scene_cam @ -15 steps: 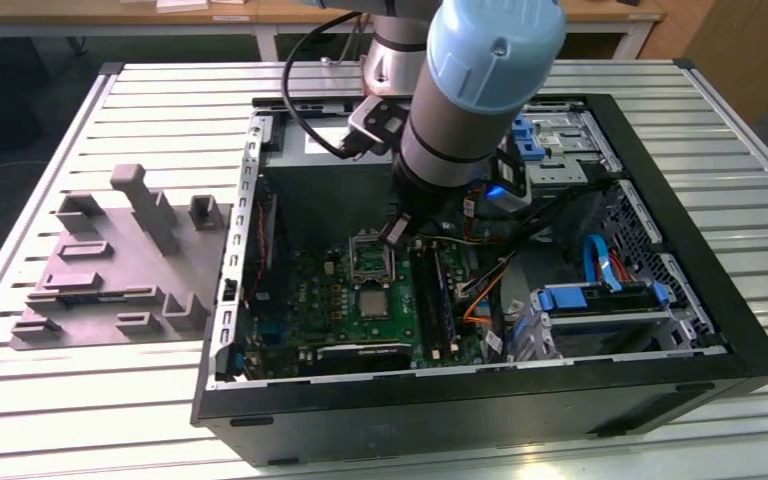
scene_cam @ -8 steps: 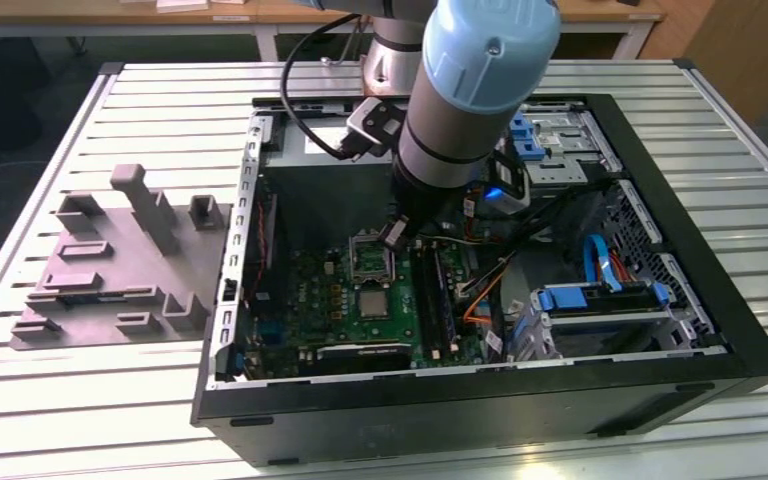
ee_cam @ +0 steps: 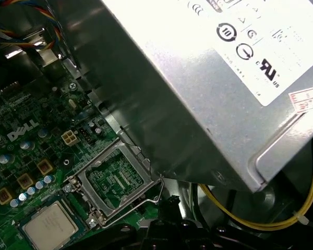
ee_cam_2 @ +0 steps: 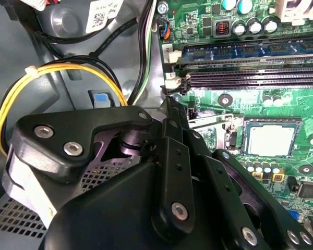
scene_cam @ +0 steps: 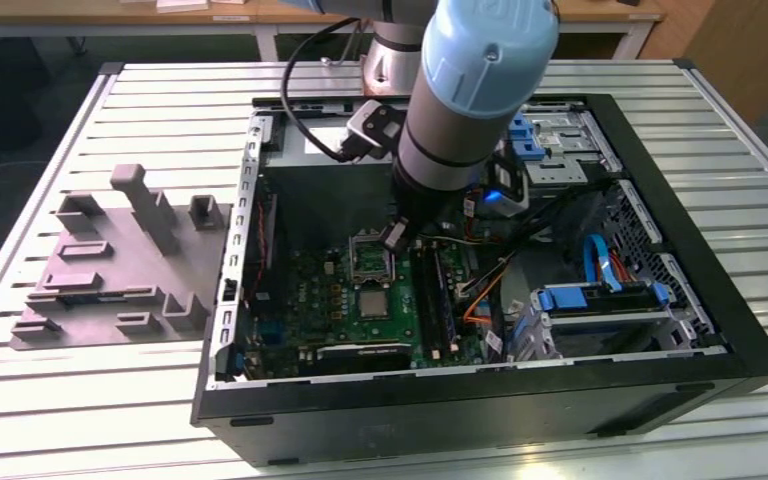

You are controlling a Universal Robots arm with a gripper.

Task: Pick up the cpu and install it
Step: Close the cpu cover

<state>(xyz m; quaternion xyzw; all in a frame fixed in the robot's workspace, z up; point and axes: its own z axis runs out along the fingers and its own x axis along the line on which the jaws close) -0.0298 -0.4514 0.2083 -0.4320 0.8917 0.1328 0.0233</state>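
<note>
The cpu [ee_cam: 49, 225] was a small flat square with a dull silvery-grey top and a paler rim. It lay flat in its socket on the green motherboard [ee_cam_2: 250, 101], with nothing gripping it. Just beside it on the board, the socket's metal frame [ee_cam: 96, 164] stood swung open, and green circuitry showed through its window. From where I stood, any marking on the chip's lid was too faint to make out.

A white logo [ee_cam: 22, 131] was printed on the motherboard near a row of small capacitors. The silver power supply [ee_cam: 208, 94], which hung over the motherboard's edge, carried a large white label [ee_cam: 250, 41] with black approval marks and a small sticker with red print.

The gripper [scene_cam: 395, 236] hung low over the motherboard, close to the open frame, and it was closed. Yellow cables [ee_cam_2: 10, 104] looped off the motherboard's side by the case wall. The black computer case [scene_cam: 491, 400] held the motherboard, and a grey plastic tray [scene_cam: 104, 270] lay outside it on the slatted table [scene_cam: 64, 400].
</note>
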